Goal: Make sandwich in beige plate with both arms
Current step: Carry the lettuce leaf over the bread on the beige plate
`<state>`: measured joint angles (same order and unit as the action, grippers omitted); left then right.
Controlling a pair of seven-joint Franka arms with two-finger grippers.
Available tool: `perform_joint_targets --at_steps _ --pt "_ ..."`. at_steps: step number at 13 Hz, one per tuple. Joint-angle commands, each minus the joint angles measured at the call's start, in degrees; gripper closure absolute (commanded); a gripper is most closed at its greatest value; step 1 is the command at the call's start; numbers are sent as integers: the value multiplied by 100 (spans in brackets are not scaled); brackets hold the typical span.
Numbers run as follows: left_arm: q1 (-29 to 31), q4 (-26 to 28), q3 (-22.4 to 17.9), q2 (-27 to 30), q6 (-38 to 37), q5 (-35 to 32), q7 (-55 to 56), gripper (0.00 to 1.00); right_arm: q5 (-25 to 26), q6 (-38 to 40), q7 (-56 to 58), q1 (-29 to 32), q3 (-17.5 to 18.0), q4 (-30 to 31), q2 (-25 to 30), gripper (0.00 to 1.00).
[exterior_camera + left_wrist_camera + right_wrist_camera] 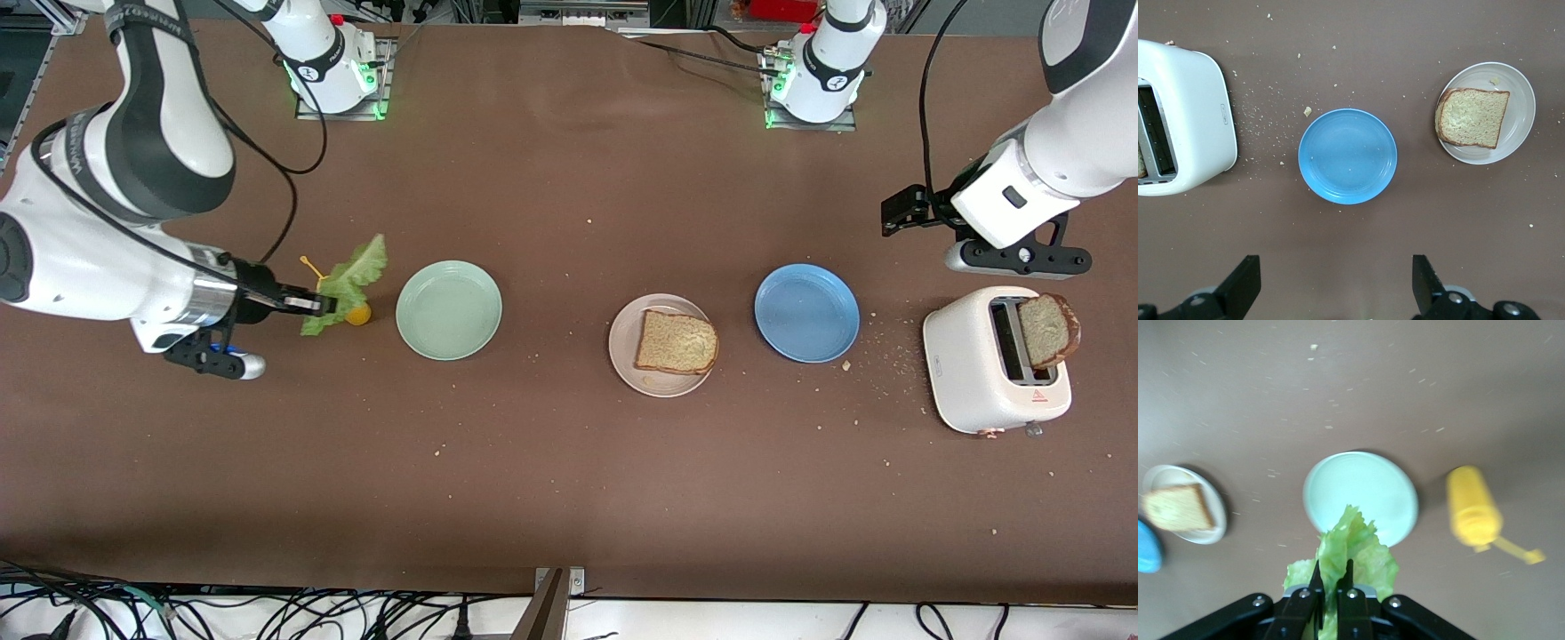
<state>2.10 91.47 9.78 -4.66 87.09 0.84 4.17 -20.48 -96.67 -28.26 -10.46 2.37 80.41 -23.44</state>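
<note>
A crinkled green lettuce leaf [348,283] is held clenched between the fingers of the right gripper [313,304], over the worktop [551,480] beside the mint-green plate [449,309]. A yellow squeeze bottle [1473,507] lies beside that plate too. The round, glossy beige plate [624,356], set between the mint-green plate and the blue plate [806,312], carries one square, brown-crusted bread slice [677,342]. A second slice [1046,331] stands in the white toaster [978,373]. The left gripper [1335,287] hangs released, holding nothing, above the worktop near the toaster. The limp, thin leaf is pinched by one edge only, so it could slip out or drape off the bread when carried over.
</note>
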Motion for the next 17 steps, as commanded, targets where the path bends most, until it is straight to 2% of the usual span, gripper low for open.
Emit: perform_joint_targets --at_steps 1,5,9,13,15,17 --pt "-25 -86 -2 35 -122 -93 -92 0 -350 -508 -1291 -524 9 -61 -90 100" --pt "-25 -86 7 35 -122 -85 -83 0 -395 -2211 -3391 -1536 9 -61 -617 100" --pt "-25 -86 7 35 -122 -85 -83 0 -395 -4022 -4983 -2370 18 -183 -1407 100" --pt "-25 -86 -2 35 -122 -84 -92 0 -395 -5062 -6030 -2846 35 -499 -2251 100" --pt "-25 -86 -2 35 -122 -84 -92 0 -395 -5151 -6523 -2987 158 -920 -2708 100" --pt "-25 -86 -2 35 -122 -93 -83 0 -395 -5606 -6884 -3014 316 -1342 -3200 100"
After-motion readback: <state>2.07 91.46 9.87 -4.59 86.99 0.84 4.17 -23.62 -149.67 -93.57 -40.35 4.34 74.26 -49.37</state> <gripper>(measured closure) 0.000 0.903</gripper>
